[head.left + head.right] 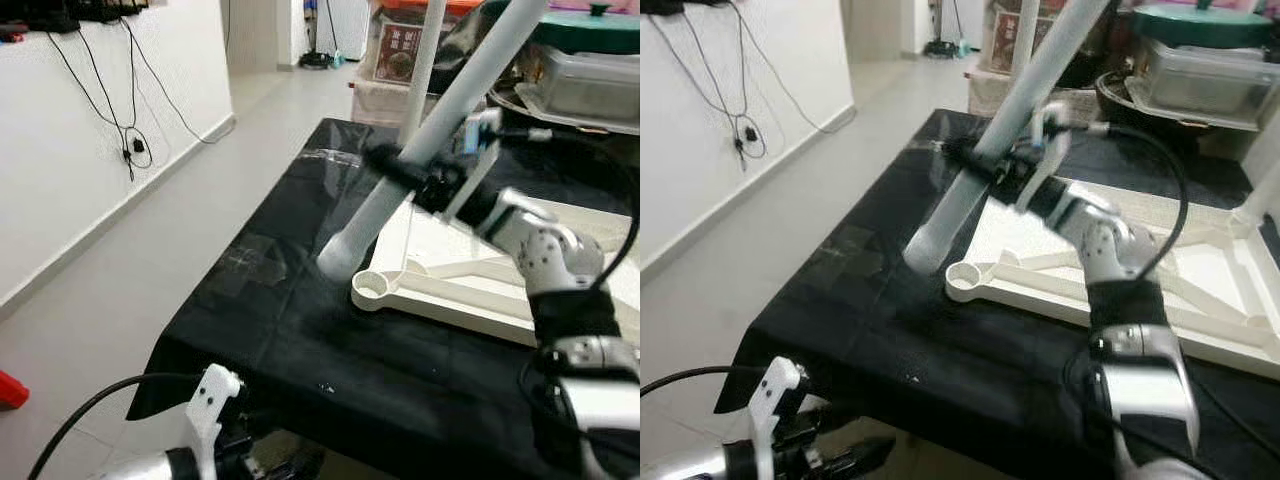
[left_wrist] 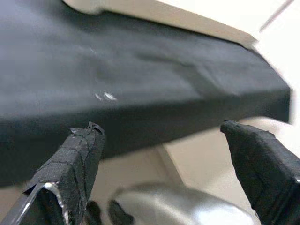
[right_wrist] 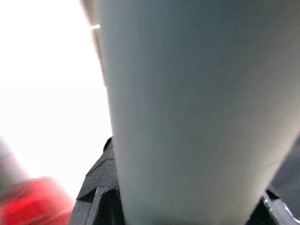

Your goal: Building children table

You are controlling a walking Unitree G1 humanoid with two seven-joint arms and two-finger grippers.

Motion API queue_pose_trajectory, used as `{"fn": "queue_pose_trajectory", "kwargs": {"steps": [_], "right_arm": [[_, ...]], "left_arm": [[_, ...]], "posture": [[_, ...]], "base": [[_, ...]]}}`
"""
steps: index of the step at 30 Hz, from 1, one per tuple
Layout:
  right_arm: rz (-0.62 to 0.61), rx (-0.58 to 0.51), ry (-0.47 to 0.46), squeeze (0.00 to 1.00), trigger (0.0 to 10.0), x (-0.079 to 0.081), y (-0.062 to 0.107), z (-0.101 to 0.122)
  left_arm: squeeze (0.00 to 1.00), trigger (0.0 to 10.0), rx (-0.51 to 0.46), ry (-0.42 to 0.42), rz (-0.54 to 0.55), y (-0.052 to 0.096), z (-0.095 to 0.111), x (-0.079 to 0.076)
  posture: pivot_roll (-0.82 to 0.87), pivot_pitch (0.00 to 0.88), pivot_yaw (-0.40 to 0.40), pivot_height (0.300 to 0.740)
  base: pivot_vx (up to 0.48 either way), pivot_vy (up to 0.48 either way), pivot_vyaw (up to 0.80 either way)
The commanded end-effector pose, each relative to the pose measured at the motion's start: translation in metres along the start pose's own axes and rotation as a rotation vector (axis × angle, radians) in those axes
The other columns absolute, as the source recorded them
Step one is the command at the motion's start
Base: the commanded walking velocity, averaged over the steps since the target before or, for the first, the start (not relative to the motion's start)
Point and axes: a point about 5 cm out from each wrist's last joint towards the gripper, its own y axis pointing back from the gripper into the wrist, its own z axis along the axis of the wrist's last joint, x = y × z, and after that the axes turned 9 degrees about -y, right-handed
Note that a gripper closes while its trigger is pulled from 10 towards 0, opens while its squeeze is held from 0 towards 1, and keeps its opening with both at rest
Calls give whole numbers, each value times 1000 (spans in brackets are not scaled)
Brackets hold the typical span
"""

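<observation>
A white children's tabletop [image 1: 470,290] lies upside down on a surface draped in black cloth [image 1: 290,330], with a round leg socket [image 1: 368,285] at its near corner. My right gripper [image 1: 405,172] is shut on a long pale grey table leg [image 1: 440,130], held slanted, its lower end [image 1: 340,262] hovering just left of that socket. In the right wrist view the leg [image 3: 197,108] is close up between the black fingers. A second leg [image 1: 422,70] stands upright at a far corner. My left gripper [image 2: 164,154] is open in front of the cloth's front edge [image 2: 140,126], holding nothing.
Plastic bins and a lidded container [image 1: 585,80] are stacked behind the work surface. A white wall with dangling cables [image 1: 130,150] runs along the left, with open grey floor [image 1: 180,230] between it and the cloth. Something red [image 1: 10,390] lies on the floor at far left.
</observation>
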Motion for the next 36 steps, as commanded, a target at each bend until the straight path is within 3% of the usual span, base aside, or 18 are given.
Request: {"fn": "queue_pose_trajectory", "kwargs": {"steps": [1,6,9,10,12,13,15,16,20,22,25,29,35,36], "right_arm": [[-123,-74,116,0,0,-2,-3,3],[-248,-146,257,0,0,15,-9,-16],[-256,-148,273,0,0,16,-10,-19],[-315,-179,368,0,0,21,-14,-24],[-348,-221,471,0,0,26,-18,-27],[-348,-221,471,0,0,26,-18,-27],[-350,-258,574,0,0,31,-20,-28],[-350,-258,574,0,0,31,-20,-28],[-361,-304,724,0,0,33,-19,-32],[-361,-304,724,0,0,33,-19,-32],[-222,-165,841,0,0,32,-14,-61],[-40,-30,839,0,0,33,-3,-90],[53,16,803,0,0,35,2,-100],[144,92,637,0,0,42,3,-103]], "left_arm": [[0,10000,-22,-27,38,-4,4,0],[0,10000,-130,-41,70,-16,23,-11],[0,10000,-140,-41,69,-17,25,-13],[0,10000,-167,-45,72,-19,33,-22],[0,10000,-187,-48,73,-20,38,-30],[0,10000,-187,-48,73,-20,38,-30],[0,10000,-202,-43,72,-19,42,-36],[0,10000,-202,-43,72,-19,42,-36],[0,10000,-210,-32,84,-14,44,-42],[0,10000,-210,-32,84,-14,44,-42],[0,10000,-197,-20,101,-11,42,-45],[0,10000,-194,-20,118,-10,44,-44],[0,10000,-188,-27,126,-10,45,-43],[0,10000,-185,-27,132,-10,45,-41]], "posture": [[120,80,-37,740],[127,127,-38,740],[127,127,-38,740],[138,194,-42,740],[141,222,-42,740],[141,222,-42,740],[146,236,-47,740],[146,236,-47,740],[150,279,-45,740],[150,279,-45,740],[147,311,-42,740],[142,316,-35,740],[143,316,-33,740],[139,307,-29,740]], "base": [[0,0,0],[0,0,0],[0,0,0],[0,0,0],[0,0,0],[0,0,0],[0,0,0],[0,0,0],[0,0,0],[0,0,0],[0,0,0],[0,0,0],[0,0,0],[0,0,0]]}}
